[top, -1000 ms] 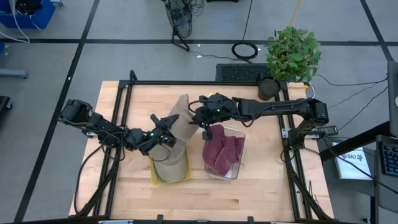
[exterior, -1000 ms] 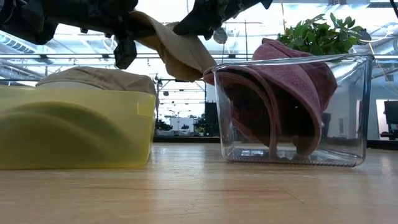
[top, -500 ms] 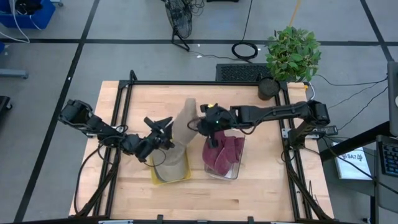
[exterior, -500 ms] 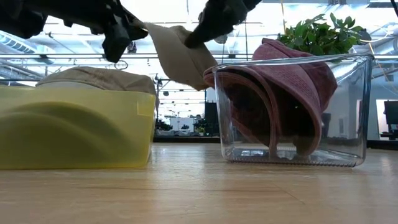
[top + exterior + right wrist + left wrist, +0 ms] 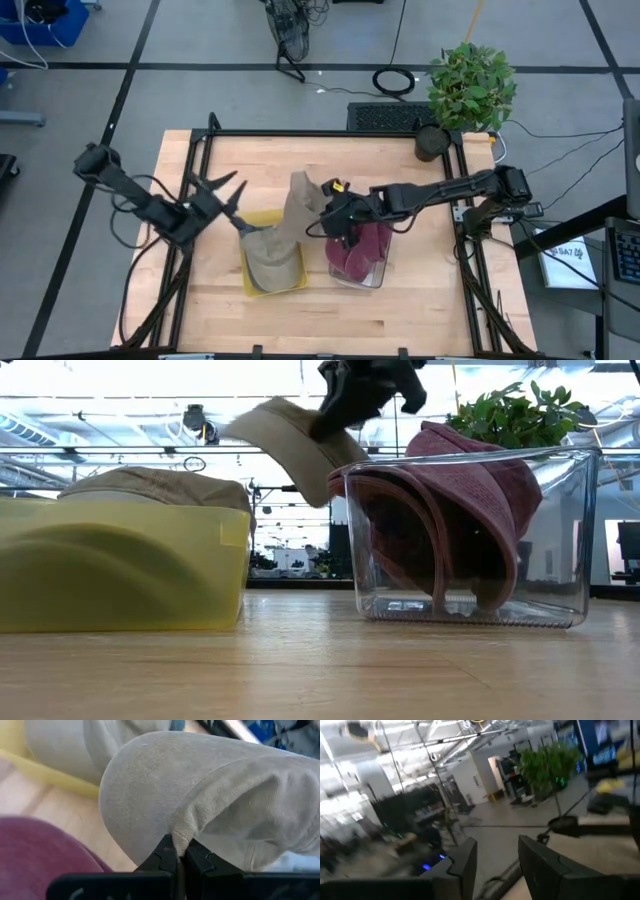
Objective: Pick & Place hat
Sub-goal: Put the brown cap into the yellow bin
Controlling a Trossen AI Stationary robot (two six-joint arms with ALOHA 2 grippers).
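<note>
right pincer (image 5: 333,222) pinches the tan hat (image 5: 296,208); left pincer (image 5: 226,190) is spread, touching nothing.

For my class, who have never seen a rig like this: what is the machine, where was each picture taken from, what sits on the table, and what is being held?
Two dark robot arms work at a wooden table. One picture looks straight down, one looks level across the tabletop, and two come from cameras on the arms' wrists. On the table stand a yellow plastic bin holding a tan cap and a clear plastic bin holding maroon caps. The right gripper pinches a beige fabric cap, lifted between the bins. The left gripper is open and empty, off to the yellow bin's left.
</note>
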